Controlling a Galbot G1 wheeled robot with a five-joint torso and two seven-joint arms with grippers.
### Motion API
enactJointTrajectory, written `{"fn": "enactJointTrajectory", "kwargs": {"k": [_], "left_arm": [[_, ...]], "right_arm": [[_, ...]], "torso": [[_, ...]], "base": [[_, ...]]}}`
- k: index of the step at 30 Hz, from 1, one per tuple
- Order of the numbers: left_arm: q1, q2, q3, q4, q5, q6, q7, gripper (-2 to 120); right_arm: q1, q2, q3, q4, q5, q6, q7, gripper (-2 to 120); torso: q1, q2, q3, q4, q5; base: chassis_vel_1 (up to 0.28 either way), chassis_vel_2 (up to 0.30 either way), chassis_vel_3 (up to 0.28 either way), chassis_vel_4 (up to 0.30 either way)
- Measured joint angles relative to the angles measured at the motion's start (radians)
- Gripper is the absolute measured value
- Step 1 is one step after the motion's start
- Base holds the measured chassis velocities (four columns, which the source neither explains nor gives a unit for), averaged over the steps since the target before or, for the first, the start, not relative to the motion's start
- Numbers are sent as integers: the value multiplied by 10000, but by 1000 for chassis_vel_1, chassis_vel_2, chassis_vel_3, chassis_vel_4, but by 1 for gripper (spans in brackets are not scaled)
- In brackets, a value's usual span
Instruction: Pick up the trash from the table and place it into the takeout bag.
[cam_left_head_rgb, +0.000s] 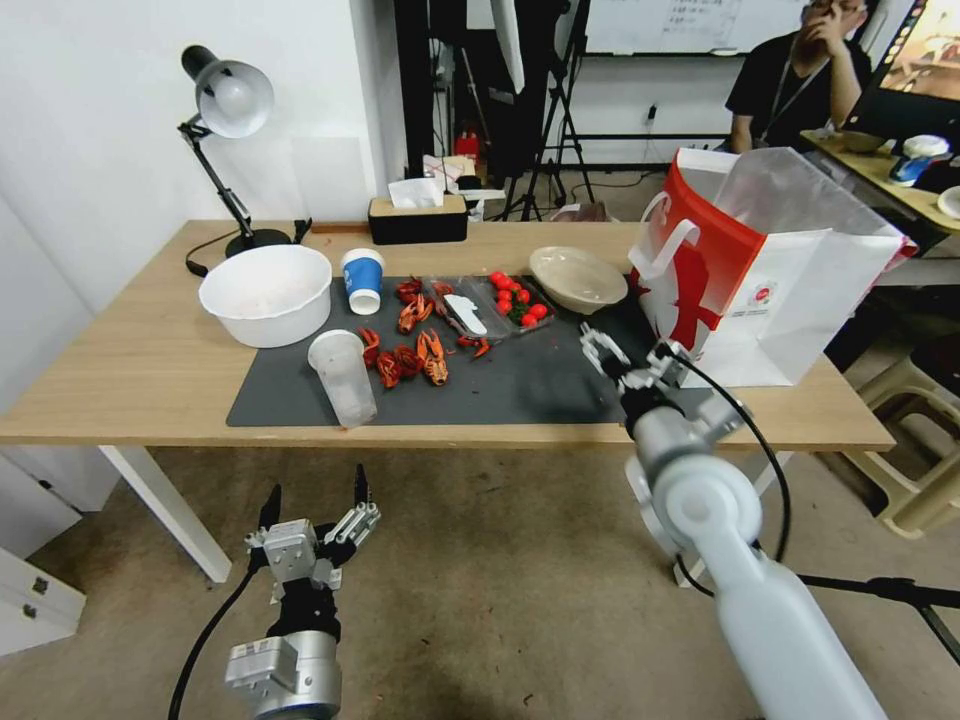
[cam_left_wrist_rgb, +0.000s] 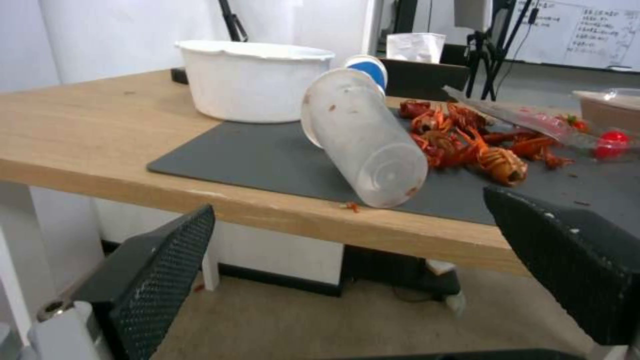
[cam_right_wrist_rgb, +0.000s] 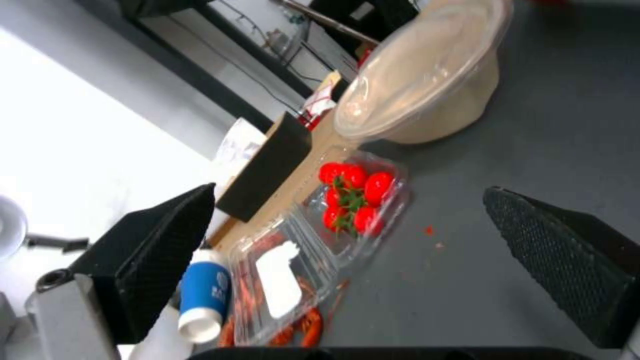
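The light-wood tabletop (cam_left_head_rgb: 150, 370), smooth and pale with a flat dark grey mat (cam_left_head_rgb: 520, 385) across its middle, carries all the trash, and nothing looks bagged yet, so I judge this the reaching stage of a pick. The takeout bag (cam_left_head_rgb: 800, 300) stands open-mouthed at the right end, stiff white paper with a red printed front and loop handles. The right hand (cam_left_head_rgb: 628, 360) hovers low over the mat just in front of the bag, its mesh-textured fingers (cam_right_wrist_rgb: 560, 260) spread apart and empty, facing the shallow beige bowl (cam_left_head_rgb: 577, 277) under its clear lid; the next move likely calls for a wide grip on that rounded rim. The left hand (cam_left_head_rgb: 315, 510) hangs below the tabletop edge, also spread apart, empty. Smaller pieces: a frosted clear plastic cup (cam_left_head_rgb: 345, 378) tipped on its side, a blue-and-white paper cup (cam_left_head_rgb: 362, 281) also on its side, a thin clear tray of tomatoes (cam_left_head_rgb: 515, 300), and glossy red crayfish shells (cam_left_head_rgb: 410, 355).
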Motion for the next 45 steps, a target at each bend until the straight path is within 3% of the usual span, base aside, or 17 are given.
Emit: {"fn": "enactJointTrajectory", "kwargs": {"k": [5, 16, 30, 45], "left_arm": [[106, 41, -46, -39, 32, -37, -39, 100], [161, -69, -43, -66, 153, -142, -61, 100], [137, -118, -65, -32, 154, -166, -68, 100], [130, -104, -102, -21, 105, -242, -97, 100]], "right_arm": [[725, 532, -88, -793, 764, 203, 398, 100], [2174, 886, 268, -2331, 2188, 383, 924, 100], [3374, 970, 408, -3852, 2587, 186, 1030, 100], [3796, 1265, 428, -4709, 2568, 112, 1163, 97]], "torso": [[0, 0, 0, 1, -1], [0, 0, 0, -3, 1], [-1, 1, 0, 0, 0], [-1, 1, -1, 0, 0]], "base": [[0, 0, 0, 0], [0, 0, 0, 0], [0, 0, 0, 0], [0, 0, 0, 0]]}}
